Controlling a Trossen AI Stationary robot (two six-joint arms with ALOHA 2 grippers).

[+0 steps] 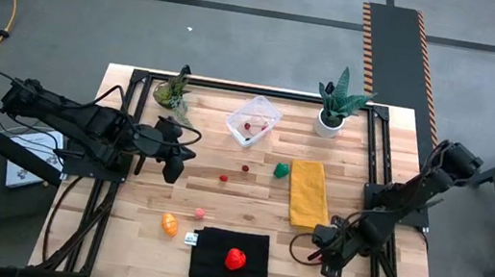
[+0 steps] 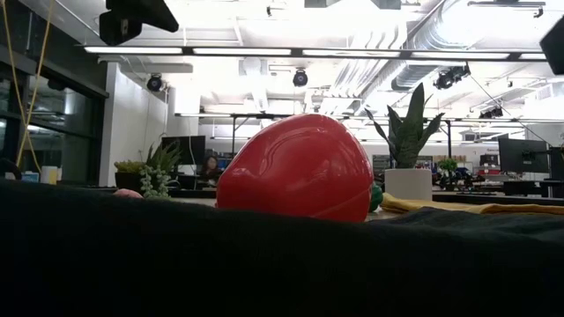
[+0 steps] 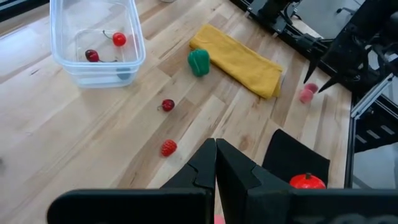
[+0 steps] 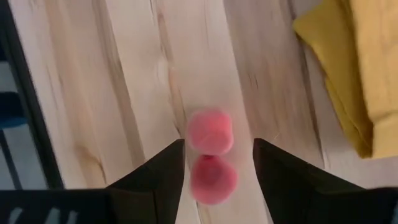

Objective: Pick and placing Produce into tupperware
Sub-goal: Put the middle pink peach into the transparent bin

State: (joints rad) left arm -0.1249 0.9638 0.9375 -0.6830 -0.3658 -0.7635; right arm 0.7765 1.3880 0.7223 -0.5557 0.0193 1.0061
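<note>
Risk entry: right pincer, half-open, straddles pink berry on table, nothing gripped; off-centre closing could squirt it toward yellow cloth. Left pincer shut, empty.

Red pepper on black cloth; yellow towel.
</note>
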